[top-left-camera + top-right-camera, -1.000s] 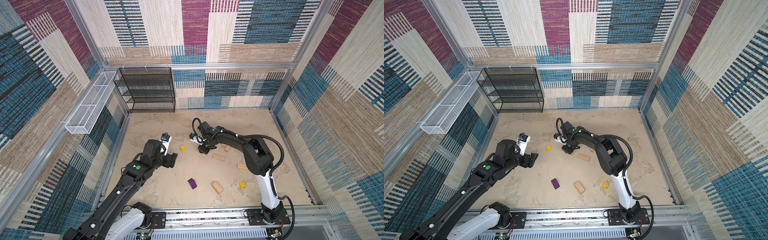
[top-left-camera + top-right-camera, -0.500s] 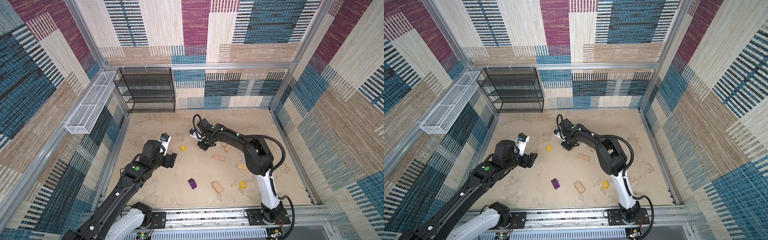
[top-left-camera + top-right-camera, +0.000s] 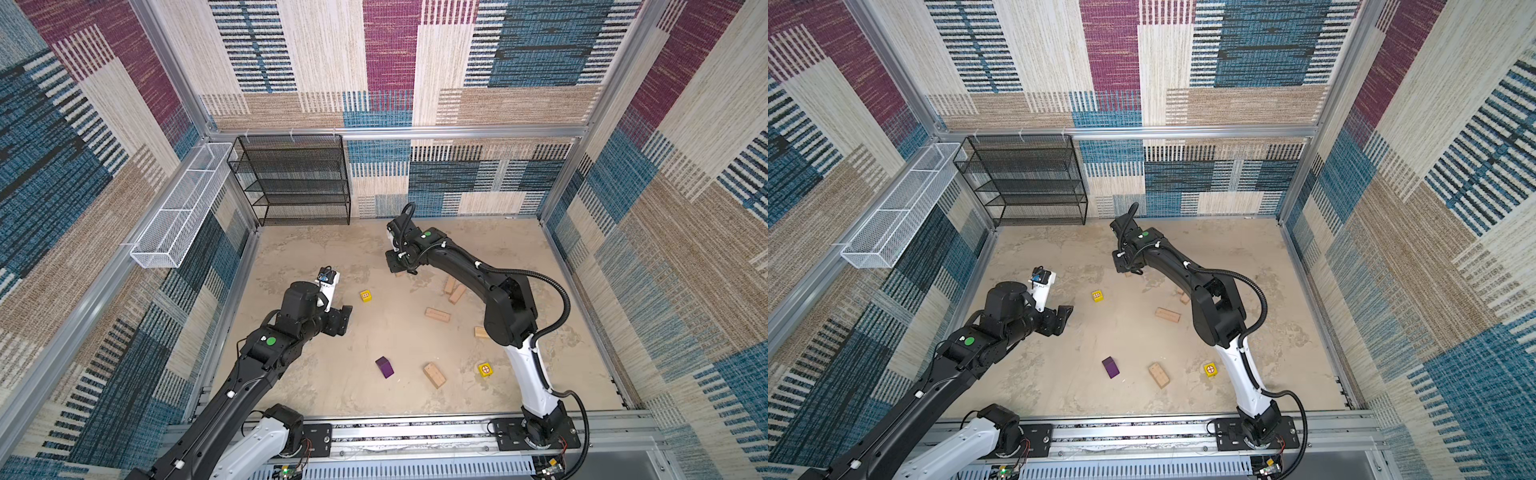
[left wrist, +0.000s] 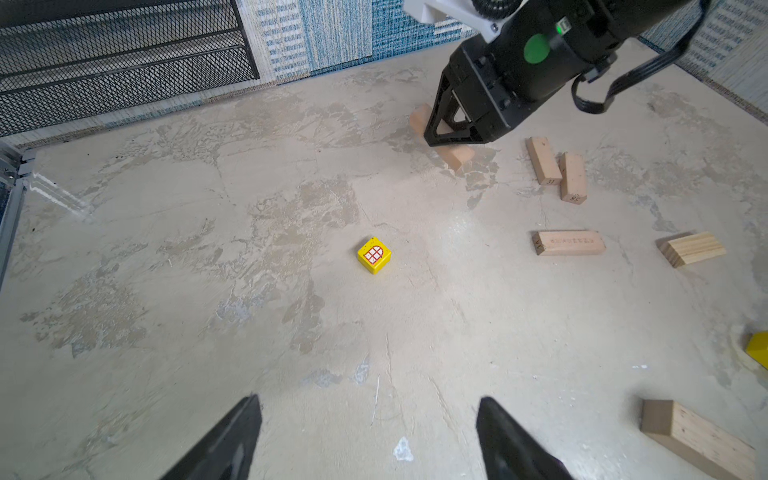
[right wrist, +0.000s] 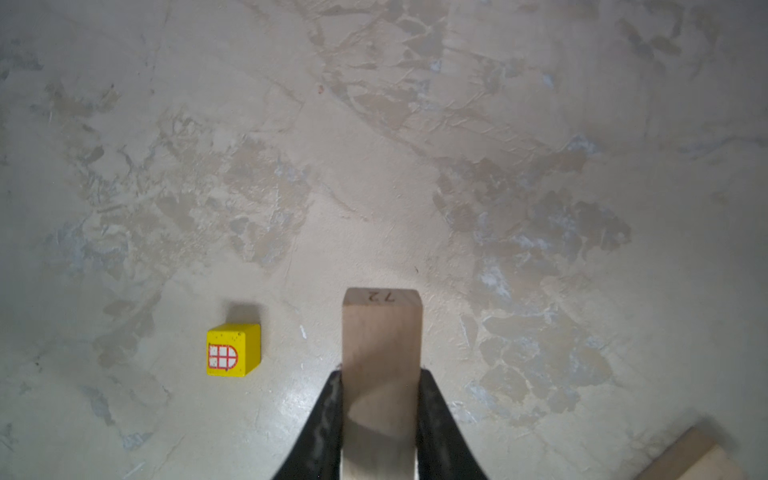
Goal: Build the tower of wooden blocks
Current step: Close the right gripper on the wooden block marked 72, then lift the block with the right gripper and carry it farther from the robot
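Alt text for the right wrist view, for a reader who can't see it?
The right gripper is shut on a plain tan rectangular wooden brick marked 72 on its end, against a mottled beige tabletop. A small yellow cube with a red window print sits nearby, apart from it; a second tan brick's corner shows at the edge.

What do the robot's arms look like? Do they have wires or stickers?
Both are mostly black, with a white section near the base. The left arm and right arm each carry a round green dot. A ribbed black cable loops beside the right arm, and a white camera block sits on the left wrist. The jaws are black and taper to points.
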You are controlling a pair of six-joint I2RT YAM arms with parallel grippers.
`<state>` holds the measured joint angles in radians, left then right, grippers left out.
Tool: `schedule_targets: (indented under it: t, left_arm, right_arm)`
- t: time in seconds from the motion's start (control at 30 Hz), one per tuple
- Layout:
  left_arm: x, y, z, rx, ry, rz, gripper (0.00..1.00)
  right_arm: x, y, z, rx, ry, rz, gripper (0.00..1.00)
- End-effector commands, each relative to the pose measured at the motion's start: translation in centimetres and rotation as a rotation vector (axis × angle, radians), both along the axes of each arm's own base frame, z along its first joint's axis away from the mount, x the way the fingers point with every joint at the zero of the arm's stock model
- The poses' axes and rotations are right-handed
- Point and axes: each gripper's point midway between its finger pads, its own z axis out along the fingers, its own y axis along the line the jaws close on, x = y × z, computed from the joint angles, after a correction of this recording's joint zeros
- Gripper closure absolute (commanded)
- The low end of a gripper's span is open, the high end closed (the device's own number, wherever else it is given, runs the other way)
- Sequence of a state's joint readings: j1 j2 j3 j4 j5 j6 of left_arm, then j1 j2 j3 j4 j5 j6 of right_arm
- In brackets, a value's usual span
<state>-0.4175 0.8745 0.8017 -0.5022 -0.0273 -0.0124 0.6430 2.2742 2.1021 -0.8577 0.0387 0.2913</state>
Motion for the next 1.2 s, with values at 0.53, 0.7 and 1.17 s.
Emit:
schedule_targets:
  t: [0.53,0.7,1.17]
  left_arm:
    - [-0.4,0.8,0.9,0.006,-0.045,0.029,0.14]
    - [-0.5,0.7,0.9,0.008,-0.048,0.026,0.14]
    - [-0.4,0.7,0.9,0.016,-0.051,0.029,0.14]
  right_arm:
    - [2.3,0.9,-1.3,-0.062,-0.041,-0.278,1.0]
    - [2.9,1.3,-2.4,-0.079,-0.046,-0.263,1.0]
    - [3.1,2.3,-6.3,-0.055,0.03,-0.228,1.0]
